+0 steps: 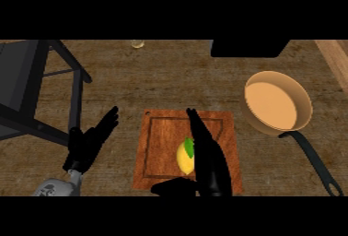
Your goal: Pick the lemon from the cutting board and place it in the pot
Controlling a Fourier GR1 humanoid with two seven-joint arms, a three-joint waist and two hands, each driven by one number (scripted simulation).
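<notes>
From my station I read this as the very start of the job: the lemon (185, 157) lies on the cutting board (163, 152) in the lower middle of the frame, yellow with a small green patch at its upper end, and nothing has been lifted yet. My right hand (207, 159) comes up from the bottom edge and lies over the right half of the board, its long fingers stretched straight toward the top of the frame and running along the lemon's right side, with the thumb sticking out to the left near the board's lower edge. I would call that hand open; it seems to touch or slightly overlap the fruit, but from this steep angle I cannot tell whether it is in contact or hovering above it. My left hand (92, 143) rests open at the lower left, fingers up, just beside the board's left edge and holding nothing. The pot (272, 120), a shallow tan-lined vessel with a long dark handle trailing toward the lower right corner, sits at the right of the frame, apart from the board, and shows only its bare inside. So what remains, by my judgement, is everything: closing round the lemon, lifting it, carrying it rightward and upward in the frame, and releasing it inside the pot.
</notes>
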